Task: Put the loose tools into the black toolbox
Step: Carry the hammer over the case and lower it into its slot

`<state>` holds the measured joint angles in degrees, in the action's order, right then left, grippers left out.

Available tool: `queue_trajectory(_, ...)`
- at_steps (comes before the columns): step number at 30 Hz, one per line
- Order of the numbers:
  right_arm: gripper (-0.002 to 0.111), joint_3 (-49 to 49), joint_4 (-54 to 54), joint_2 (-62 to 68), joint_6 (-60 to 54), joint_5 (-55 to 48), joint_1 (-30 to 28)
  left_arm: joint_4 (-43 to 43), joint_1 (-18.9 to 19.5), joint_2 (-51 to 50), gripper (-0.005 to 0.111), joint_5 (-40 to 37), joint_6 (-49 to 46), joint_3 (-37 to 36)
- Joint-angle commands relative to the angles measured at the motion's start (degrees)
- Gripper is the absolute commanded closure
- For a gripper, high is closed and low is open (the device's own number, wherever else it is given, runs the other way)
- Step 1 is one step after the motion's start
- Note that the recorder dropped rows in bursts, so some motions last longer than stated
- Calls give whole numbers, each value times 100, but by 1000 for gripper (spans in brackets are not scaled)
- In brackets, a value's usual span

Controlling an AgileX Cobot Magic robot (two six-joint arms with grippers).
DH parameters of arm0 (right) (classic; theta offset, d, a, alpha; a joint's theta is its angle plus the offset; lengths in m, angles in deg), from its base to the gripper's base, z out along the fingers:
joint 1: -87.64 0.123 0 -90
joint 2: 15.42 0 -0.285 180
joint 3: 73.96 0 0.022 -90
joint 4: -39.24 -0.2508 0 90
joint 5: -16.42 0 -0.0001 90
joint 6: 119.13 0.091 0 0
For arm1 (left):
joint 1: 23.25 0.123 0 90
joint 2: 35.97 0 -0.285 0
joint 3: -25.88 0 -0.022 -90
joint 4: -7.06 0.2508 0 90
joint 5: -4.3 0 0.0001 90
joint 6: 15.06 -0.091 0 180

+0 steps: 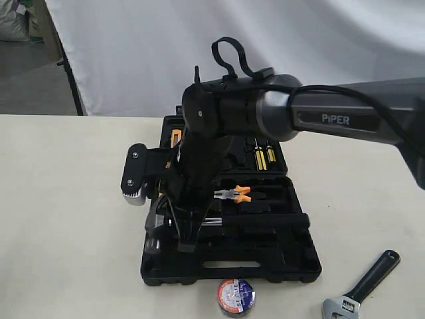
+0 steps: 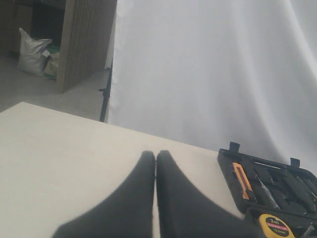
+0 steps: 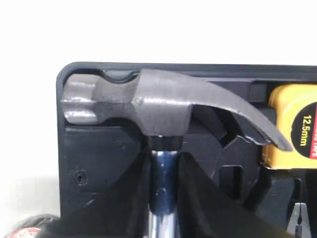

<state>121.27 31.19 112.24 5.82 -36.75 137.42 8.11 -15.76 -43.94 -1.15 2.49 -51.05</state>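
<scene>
Claw hammer (image 3: pixel 163 104) is at a corner of the black toolbox (image 3: pixel 99 163), head just beside the yellow tape measure (image 3: pixel 297 124); seated or hovering, can't tell. Right hand (image 3: pixel 163 208) is clamped on its steel neck under the head. Left hand (image 2: pixel 156 168) is pinched together, empty. Tape roll (image 1: pixel 236 296) sits on the desk (image 1: pixel 66 252) just in front of the box, adjustable wrench (image 1: pixel 362 286) well off to the right.

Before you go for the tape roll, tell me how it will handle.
The tape roll seems to lie flat on the table, label up, so a nudge would probably slide it rather than roll it. Small beside the toolbox, it is likely light. Tipped onto its round rim, it could roll away.
</scene>
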Motion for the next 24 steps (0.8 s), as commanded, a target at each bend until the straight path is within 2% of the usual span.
queue_trajectory(1,109,44,-70,2,-235,26,-6,25,145,18,106,41,27,15)
queue_trajectory(14,109,44,-18,247,-321,-72,-6,25,145,18,106,41,27,15)
queue_trajectory(24,109,44,-55,237,-321,-85,-239,25,145,18,106,41,27,15)
